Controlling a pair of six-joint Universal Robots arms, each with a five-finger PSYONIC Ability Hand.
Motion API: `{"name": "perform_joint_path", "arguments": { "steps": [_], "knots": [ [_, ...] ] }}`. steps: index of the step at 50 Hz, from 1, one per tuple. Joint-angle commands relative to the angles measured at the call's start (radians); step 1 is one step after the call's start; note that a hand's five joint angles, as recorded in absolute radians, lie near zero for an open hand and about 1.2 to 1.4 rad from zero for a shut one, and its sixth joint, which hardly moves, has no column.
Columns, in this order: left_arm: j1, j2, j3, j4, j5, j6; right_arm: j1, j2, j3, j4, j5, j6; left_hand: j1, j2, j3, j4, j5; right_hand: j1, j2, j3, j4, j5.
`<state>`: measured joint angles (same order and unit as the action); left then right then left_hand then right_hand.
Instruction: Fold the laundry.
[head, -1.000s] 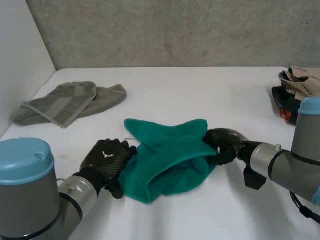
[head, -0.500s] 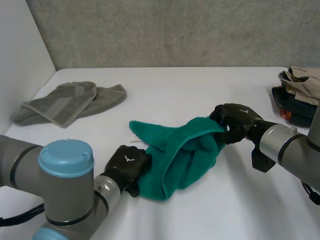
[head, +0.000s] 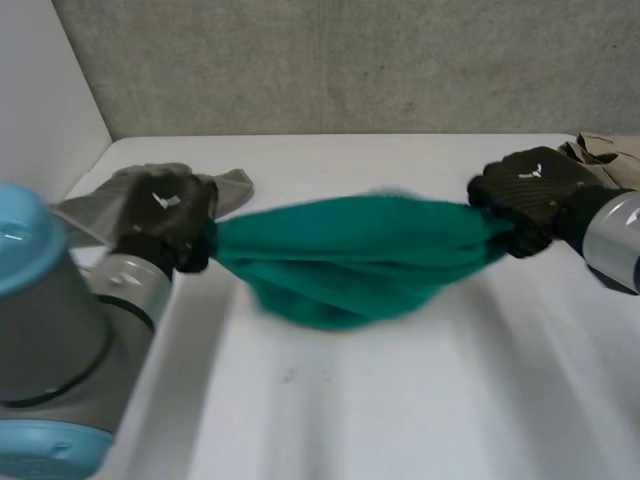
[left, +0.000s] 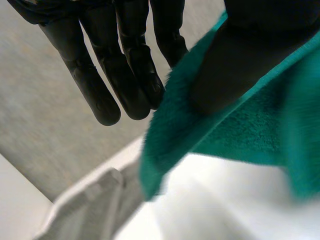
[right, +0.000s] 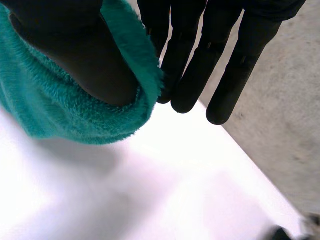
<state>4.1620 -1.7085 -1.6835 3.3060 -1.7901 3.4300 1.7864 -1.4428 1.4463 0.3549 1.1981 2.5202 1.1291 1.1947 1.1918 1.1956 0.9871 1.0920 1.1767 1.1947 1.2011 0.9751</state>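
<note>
Head view high, looking down table (head: 400, 400), wrist views close-up, sharing towel (head: 350, 260)

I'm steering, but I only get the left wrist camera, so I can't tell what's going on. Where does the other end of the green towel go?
Observer: The right hand pinches the other end of the green towel, opposite the left hand.
Operator: Is it lying flat?
Observer: No. In the head view it is stretched between the two hands and sags in the middle.
Operator: Is anything else over by that hand?
Observer: Yes, a pile of clothes lies at the edge of the white table, just behind the right hand.
</note>
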Motion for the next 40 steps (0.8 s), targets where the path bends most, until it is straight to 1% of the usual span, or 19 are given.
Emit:
{"name": "perform_joint_path", "arguments": {
  "steps": [1,5,6,9,10,12,13,16,17,20,21,24,25,28,29,31,35,38,40],
  "knots": [
    [0.018,0.079,0.011,-0.098,0.074,0.003,0.001,0.007,0.0,0.079,0.143,-0.288,0.267,0.202,0.204,0.201,0.235,0.304,0.22,0.202,0.195,0.247],
    [0.018,0.044,0.033,-0.128,0.081,0.006,0.037,0.064,-0.007,-0.005,0.187,-0.299,0.267,0.202,0.204,0.201,0.235,0.304,0.22,0.202,0.195,0.247],
    [0.021,0.002,0.048,-0.128,0.081,0.014,0.05,0.103,-0.012,-0.055,0.204,-0.299,0.267,0.202,0.204,0.201,0.235,0.304,0.22,0.202,0.195,0.247],
    [0.026,-0.081,0.085,-0.126,0.081,0.037,0.06,0.16,-0.024,-0.123,0.245,-0.301,0.267,0.202,0.204,0.201,0.235,0.304,0.22,0.202,0.195,0.247],
    [0.026,-0.141,0.119,-0.122,0.08,0.058,0.064,0.203,-0.041,-0.158,0.274,-0.305,0.267,0.202,0.204,0.201,0.235,0.304,0.22,0.202,0.195,0.247],
    [0.027,-0.204,0.166,-0.111,0.078,0.086,0.071,0.255,-0.073,-0.195,0.307,-0.323,0.267,0.202,0.204,0.201,0.235,0.304,0.22,0.202,0.195,0.247],
    [0.029,-0.235,0.197,-0.099,0.077,0.103,0.082,0.312,-0.125,-0.23,0.342,-0.354,0.267,0.202,0.204,0.201,0.235,0.304,0.22,0.202,0.195,0.247],
    [0.036,-0.336,0.353,-0.014,0.064,0.181,0.097,0.38,-0.228,-0.304,0.396,-0.406,0.267,0.202,0.204,0.201,0.235,0.304,0.22,0.202,0.195,0.247],
    [0.044,-0.373,0.442,0.048,0.052,0.225,0.109,0.407,-0.295,-0.374,0.417,-0.432,0.267,0.202,0.204,0.201,0.235,0.304,0.22,0.202,0.195,0.247],
    [0.058,-0.407,0.565,0.17,0.04,0.293,0.131,0.413,-0.371,-0.523,0.428,-0.455,0.267,0.202,0.204,0.201,0.235,0.304,0.22,0.202,0.195,0.247],
    [0.061,-0.41,0.628,0.263,0.038,0.334,0.143,0.413,-0.398,-0.645,0.425,-0.46,0.267,0.202,0.204,0.201,0.235,0.304,0.22,0.202,0.195,0.247],
    [0.063,-0.401,0.679,0.416,0.037,0.388,0.149,0.398,-0.405,-0.847,0.417,-0.459,0.267,0.202,0.204,0.201,0.235,0.304,0.22,0.202,0.195,0.247],
    [0.061,-0.386,0.689,0.514,0.032,0.411,0.149,0.38,-0.399,-0.964,0.41,-0.459,0.267,0.202,0.204,0.201,0.235,0.304,0.22,0.202,0.195,0.247],
    [0.052,-0.352,0.689,0.63,0.031,0.42,0.151,0.352,-0.377,-1.088,0.396,-0.454,0.267,0.202,0.204,0.201,0.235,0.304,0.22,0.202,0.195,0.247],
    [0.049,-0.336,0.68,0.653,0.031,0.423,0.154,0.337,-0.363,-1.099,0.388,-0.454,0.267,0.202,0.204,0.201,0.235,0.304,0.22,0.202,0.195,0.247],
    [0.043,-0.306,0.645,0.652,0.031,0.423,0.157,0.326,-0.348,-1.088,0.387,-0.454,0.267,0.202,0.204,0.201,0.235,0.304,0.22,0.202,0.195,0.247],
    [0.044,-0.289,0.549,0.624,0.032,0.419,0.186,0.317,-0.294,-1.002,0.376,-0.448,0.267,0.202,0.204,0.201,0.235,0.304,0.22,0.202,0.195,0.247],
    [0.05,-0.287,0.446,0.612,0.031,0.419,0.205,0.324,-0.241,-0.888,0.371,-0.42,0.267,0.202,0.204,0.201,0.235,0.304,0.22,0.202,0.195,0.247],
    [0.067,-0.292,0.368,0.607,0.031,0.416,0.2,0.331,-0.201,-0.791,0.348,-0.379,0.267,0.202,0.204,0.201,0.235,0.304,0.22,0.202,0.195,0.247]
  ]
}}
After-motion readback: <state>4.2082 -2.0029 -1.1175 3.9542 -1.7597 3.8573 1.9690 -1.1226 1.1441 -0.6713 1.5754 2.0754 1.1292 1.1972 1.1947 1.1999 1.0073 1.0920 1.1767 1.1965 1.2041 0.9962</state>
